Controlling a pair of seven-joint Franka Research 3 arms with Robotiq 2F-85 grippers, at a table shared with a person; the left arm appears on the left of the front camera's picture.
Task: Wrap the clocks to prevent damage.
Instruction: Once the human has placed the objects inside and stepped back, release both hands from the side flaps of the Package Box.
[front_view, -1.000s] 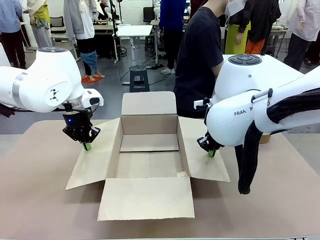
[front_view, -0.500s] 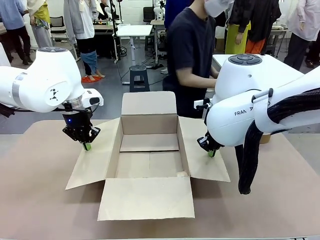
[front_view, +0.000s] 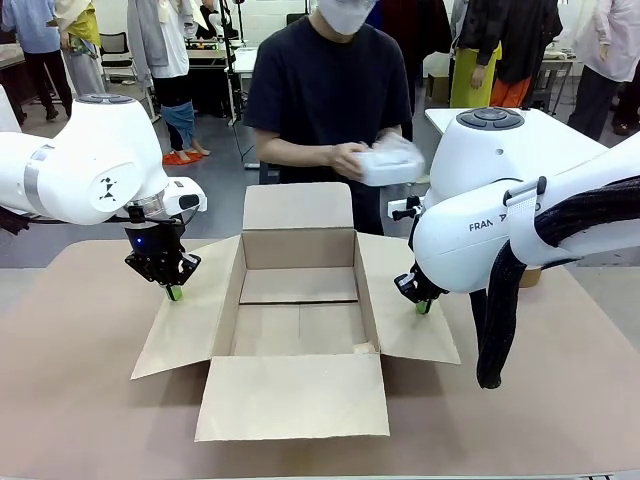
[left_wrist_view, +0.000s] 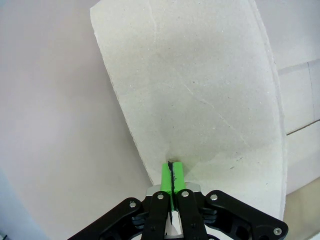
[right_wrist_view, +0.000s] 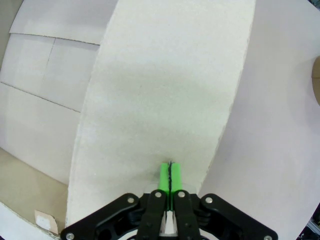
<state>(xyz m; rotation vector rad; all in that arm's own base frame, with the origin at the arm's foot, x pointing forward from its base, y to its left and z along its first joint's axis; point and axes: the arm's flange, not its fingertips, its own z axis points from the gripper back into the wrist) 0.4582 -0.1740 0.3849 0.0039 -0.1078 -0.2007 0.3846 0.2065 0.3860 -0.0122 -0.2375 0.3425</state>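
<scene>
The left gripper (front_view: 174, 293) and right gripper (front_view: 422, 307), fingers together, are pressed on the 9 and 3 o'clock flaps of the brown cardboard box (front_view: 298, 330), while the white wrapped bundle (front_view: 388, 163), judged fragile and best cupped underneath, is held by a person (front_view: 320, 90) at 12 o'clock.

White wrapped bundle (front_view: 388, 163), slightly blurred, contents not discernible, held level in the person's hands (front_view: 350, 160), above far flap of open brown cardboard box (front_view: 297, 300), all four flaps spread outward
</scene>
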